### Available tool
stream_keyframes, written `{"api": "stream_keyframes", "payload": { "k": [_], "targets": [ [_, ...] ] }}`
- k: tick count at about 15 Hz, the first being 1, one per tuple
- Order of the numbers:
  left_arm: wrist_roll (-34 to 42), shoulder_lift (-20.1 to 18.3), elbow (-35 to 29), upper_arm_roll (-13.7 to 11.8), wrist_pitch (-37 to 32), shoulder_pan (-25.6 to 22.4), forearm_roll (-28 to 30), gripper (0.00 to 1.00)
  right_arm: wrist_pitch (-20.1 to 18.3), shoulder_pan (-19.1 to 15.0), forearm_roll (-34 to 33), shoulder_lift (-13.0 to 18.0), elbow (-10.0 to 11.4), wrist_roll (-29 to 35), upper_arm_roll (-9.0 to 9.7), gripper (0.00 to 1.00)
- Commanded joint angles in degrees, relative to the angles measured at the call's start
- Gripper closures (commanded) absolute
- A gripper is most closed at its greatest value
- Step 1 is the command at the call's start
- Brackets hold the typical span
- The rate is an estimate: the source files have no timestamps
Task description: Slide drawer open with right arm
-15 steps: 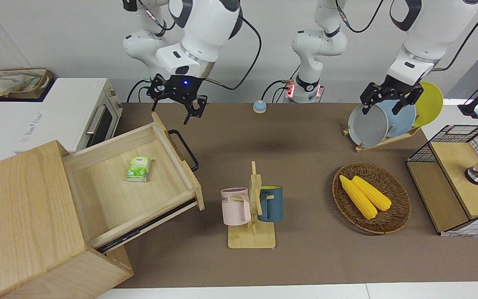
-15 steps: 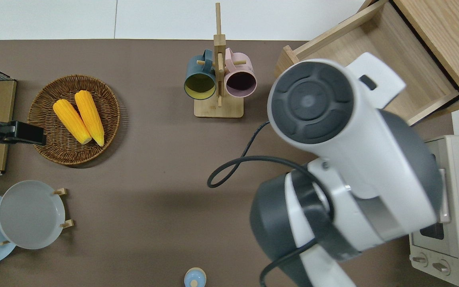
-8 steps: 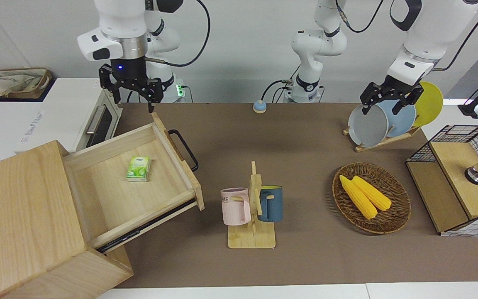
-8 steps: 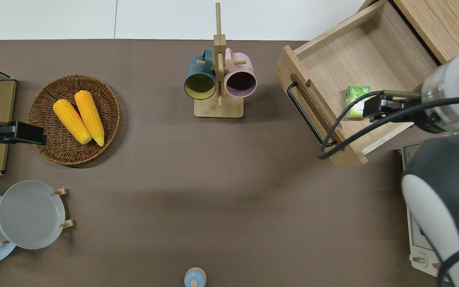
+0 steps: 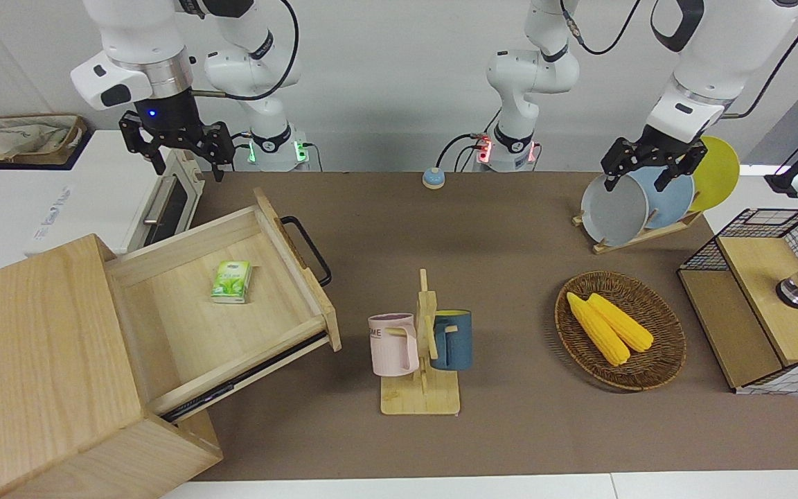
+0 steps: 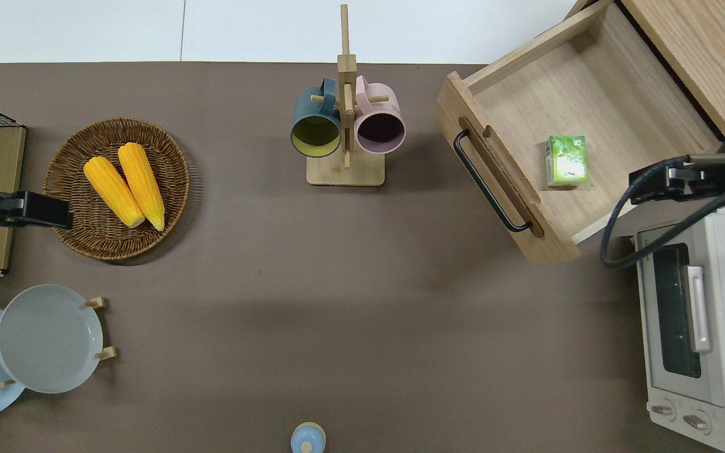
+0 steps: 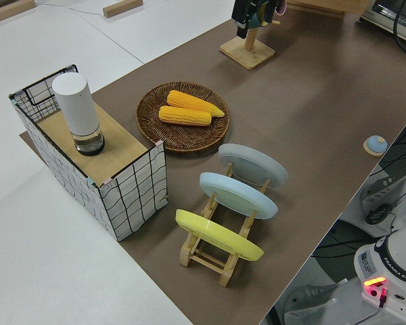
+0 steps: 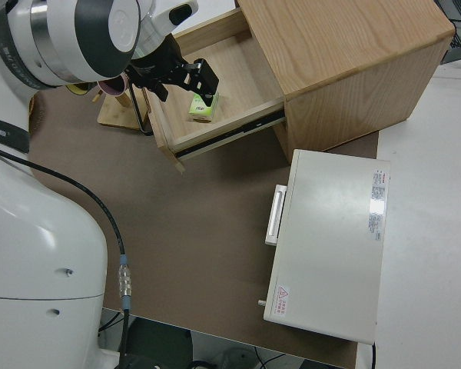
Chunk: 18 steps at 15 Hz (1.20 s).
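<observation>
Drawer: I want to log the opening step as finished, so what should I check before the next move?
1. Drawer stands out of the cabinet: ok.
2. Right tool off the black handle: ok, open and up in the air.
3. Green packet lies flat inside the drawer: ok.
4. Mug rack apart from the drawer front: ok.
5. Left arm parked: ok.

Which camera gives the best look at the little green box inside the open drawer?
The overhead view: the green box lies unobstructed, flat on the floor of the open drawer. The front view also shows it clearly, but at a slant. In the right side view the right gripper partly covers it. The left side view does not show it.
</observation>
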<state>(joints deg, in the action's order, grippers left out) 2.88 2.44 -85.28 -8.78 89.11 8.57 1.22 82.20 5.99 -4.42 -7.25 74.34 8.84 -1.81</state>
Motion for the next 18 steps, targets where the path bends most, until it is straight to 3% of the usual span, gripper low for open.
{"api": "stream_keyframes", "payload": {
  "k": [1, 7, 18],
  "targets": [
    [0.5, 0.8, 1.3, -1.0, 0.0, 1.0, -0.8, 0.0, 2.1, -4.6, 4.9, 1.8, 3.1, -5.4, 0.93, 0.015],
    [0.5, 0.8, 1.3, -1.0, 0.0, 1.0, -0.8, 0.0, 2.0, -4.8, 5.6, 1.7, 3.1, -2.0, 0.06, 0.015],
    [0.5, 0.8, 1.3, -1.0, 0.0, 1.0, -0.7, 0.0, 1.5, -4.2, 6.6, 0.3, 2.9, -1.6, 0.32, 0.015]
  ]
}}
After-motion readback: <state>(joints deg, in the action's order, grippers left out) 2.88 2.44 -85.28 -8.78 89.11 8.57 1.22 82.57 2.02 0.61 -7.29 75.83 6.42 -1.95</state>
